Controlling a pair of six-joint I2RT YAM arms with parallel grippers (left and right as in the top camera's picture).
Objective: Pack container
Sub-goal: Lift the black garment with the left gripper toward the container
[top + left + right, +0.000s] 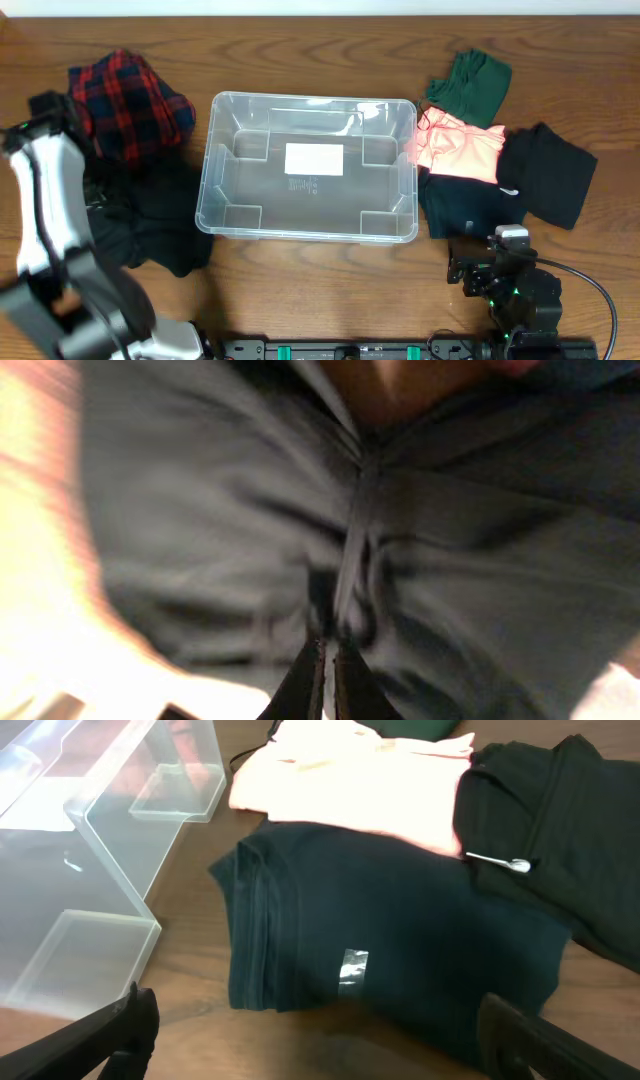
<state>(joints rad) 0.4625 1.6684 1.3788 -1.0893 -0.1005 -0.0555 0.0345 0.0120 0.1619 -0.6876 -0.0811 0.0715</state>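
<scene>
Wooden surface [300, 270], empty bin [310, 97]; left gripper [325, 660] pinching dark cloth [200, 510] thinly, could slip out, right gripper [315, 1025] spread wide.

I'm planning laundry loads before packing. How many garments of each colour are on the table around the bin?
Plaid garment: 1
Black garment: 2
Green garment: 1
Pink garment: 1
Dark teal garment: 1
Total: 6
</scene>
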